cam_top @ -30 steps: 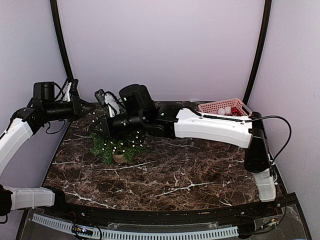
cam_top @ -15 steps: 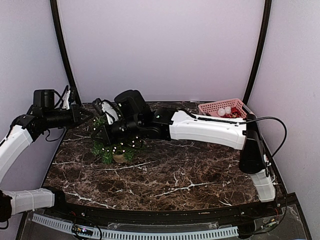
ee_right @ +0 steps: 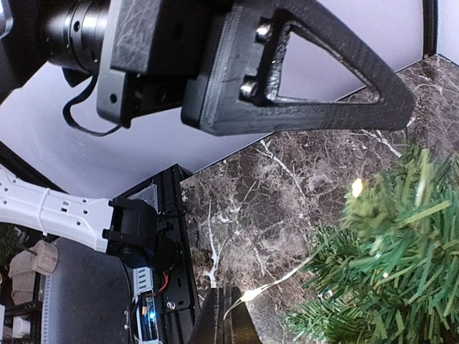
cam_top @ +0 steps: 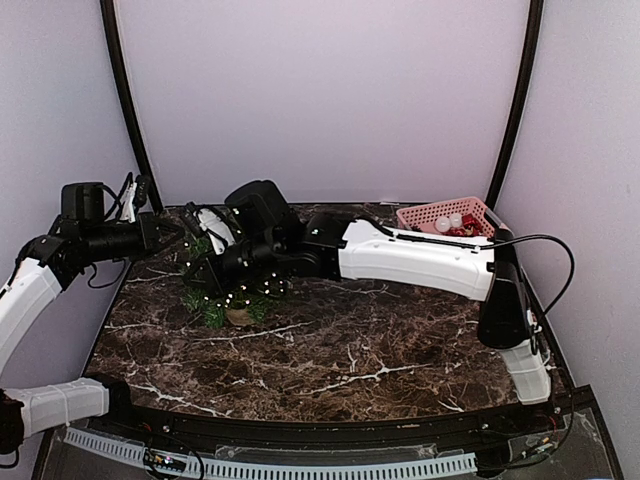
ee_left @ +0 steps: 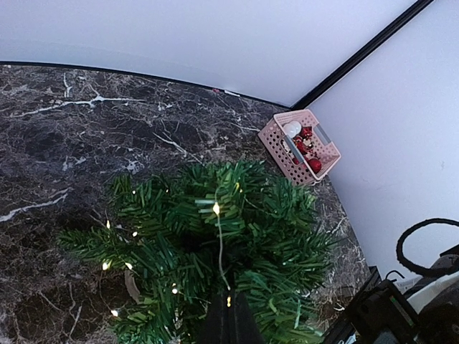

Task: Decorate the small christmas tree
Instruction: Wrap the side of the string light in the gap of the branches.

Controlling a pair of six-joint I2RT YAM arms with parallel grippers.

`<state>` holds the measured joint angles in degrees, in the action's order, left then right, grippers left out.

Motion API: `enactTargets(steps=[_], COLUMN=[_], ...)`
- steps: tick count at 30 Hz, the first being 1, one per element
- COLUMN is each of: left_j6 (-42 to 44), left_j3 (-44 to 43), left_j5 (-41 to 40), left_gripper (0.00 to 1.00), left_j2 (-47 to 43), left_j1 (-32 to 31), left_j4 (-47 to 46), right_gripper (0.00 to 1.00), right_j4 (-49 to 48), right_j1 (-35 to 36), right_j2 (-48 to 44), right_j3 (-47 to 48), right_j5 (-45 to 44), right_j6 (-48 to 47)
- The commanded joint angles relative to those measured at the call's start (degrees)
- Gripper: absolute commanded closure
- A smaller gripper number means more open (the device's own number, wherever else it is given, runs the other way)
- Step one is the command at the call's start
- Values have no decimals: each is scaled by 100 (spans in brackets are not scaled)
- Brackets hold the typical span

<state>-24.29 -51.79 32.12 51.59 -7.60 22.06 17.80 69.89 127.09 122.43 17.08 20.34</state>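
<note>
**Both claws closed at the tree, ornaments waiting in the basket**

The small christmas tree (cam_top: 225,290) stands in its pot toward the left rear of the marble table (cam_top: 400,340), tiny white lights glowing among the needles. A thin light wire (ee_left: 220,247) runs from the top of the tree down to the tip of the left gripper (ee_left: 229,317), which is closed. A strand also leads from the branches to the tip of the right gripper (ee_right: 224,309), closed as well. Each looks to be pinching the wire, though the tips are too dark to be sure.

The step in hand seems to be arranging the lights. I see no baubles on the branches, and the red and white ornaments (ee_left: 305,143) lie in the pink basket (cam_top: 450,215) at the far right corner, well apart from the tree.

Next, the wire wants tucking into the needles before either claw lets go. Then the right arm, stretched across the table, must swing back to the basket.

Room is tight here: the two grippers sit close together over the tree, with the left edge and back wall near. In front and to the right the marble lies open.
</note>
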Motion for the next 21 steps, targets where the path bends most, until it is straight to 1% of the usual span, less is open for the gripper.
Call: enactTargets(steps=[1, 7, 12, 17, 21], left_j6=[151, 153, 184, 214, 207], left_j3=[30, 23, 69, 140, 240], left_j5=[110, 176, 93, 9, -14], left_gripper=[100, 100, 100, 100, 100], left_j2=[-100, -72, -9, 33, 29], left_j1=[68, 98, 100, 109, 109], left_j4=[74, 39, 163, 222, 188], right_gripper=[100, 100, 100, 100, 100], right_j4=[117, 141, 296, 288, 447], right_j1=[114, 129, 106, 45, 15], right_j2=[112, 201, 182, -107, -185], right_j3=[201, 279, 140, -280, -294], right_j5=[203, 171, -316, -532, -550], right_j6=[-371, -331, -6, 226, 226])
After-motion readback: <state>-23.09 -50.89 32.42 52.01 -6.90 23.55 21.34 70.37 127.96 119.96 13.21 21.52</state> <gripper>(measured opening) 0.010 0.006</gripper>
